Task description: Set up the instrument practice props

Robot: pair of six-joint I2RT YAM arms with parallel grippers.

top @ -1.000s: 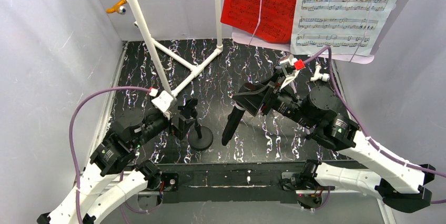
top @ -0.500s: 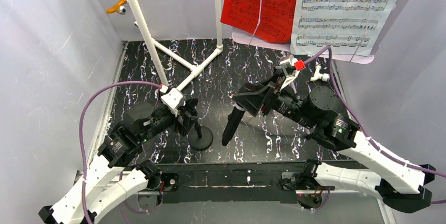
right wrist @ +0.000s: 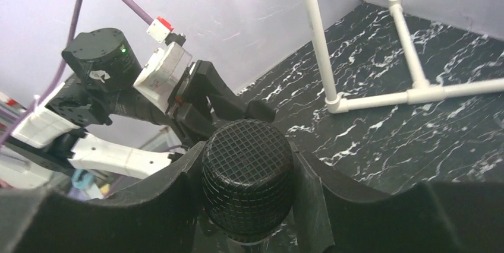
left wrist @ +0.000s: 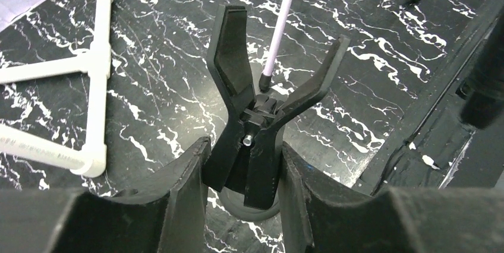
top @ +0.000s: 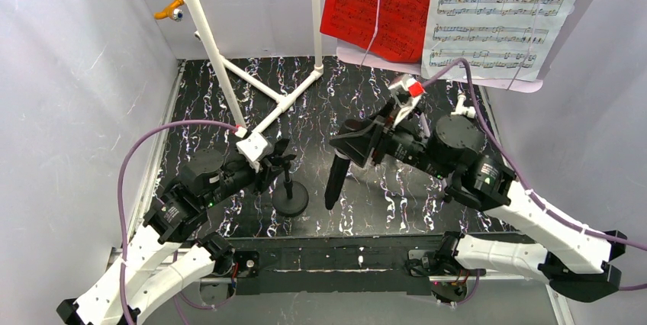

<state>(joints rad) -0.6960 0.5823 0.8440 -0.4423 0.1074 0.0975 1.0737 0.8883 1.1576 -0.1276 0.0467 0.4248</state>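
A: Microphone seen from above?
B: It is held tilted by the right tool, near the round-base stand.
A: Left wrist?
B: The stand's fork is clamped by the left tool.
A: Right wrist?
B: The mesh head is pinched.

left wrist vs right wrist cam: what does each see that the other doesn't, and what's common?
Left wrist only: lilac music stand legs, and the forked clip gripped by the left gripper. Right wrist only: mesh head of the microphone, clamped in the right gripper, and the left arm from outside. Both: white pipe frame, marbled table.
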